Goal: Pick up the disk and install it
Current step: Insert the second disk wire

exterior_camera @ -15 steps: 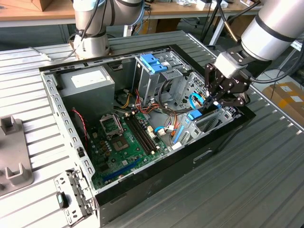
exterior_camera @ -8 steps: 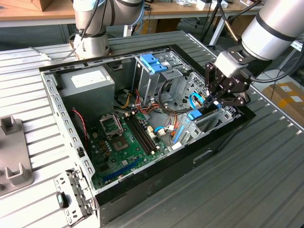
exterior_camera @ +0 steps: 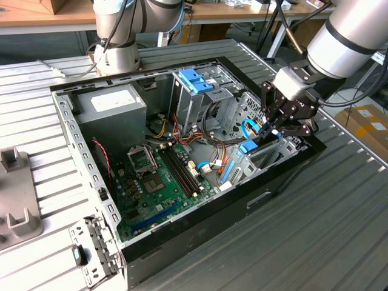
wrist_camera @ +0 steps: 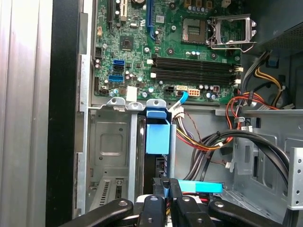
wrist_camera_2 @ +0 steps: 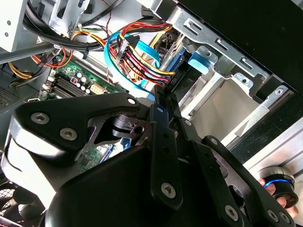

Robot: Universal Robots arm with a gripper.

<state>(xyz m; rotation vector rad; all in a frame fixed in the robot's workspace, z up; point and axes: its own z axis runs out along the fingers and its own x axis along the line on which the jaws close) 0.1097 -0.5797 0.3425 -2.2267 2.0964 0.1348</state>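
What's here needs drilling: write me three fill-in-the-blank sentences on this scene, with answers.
1. The gripper hangs inside the open computer case, at the exterior view's ____ side.
2. The disk by the gripper has a light ____ carrier.
3. The motherboard is coloured ____.
Answers: right; blue; green.

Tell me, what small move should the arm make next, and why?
Probably a slight push deeper into the drive bay: the disk, on edge in its blue carrier, sits in the slot right at the gripper, and seems not fully seated.
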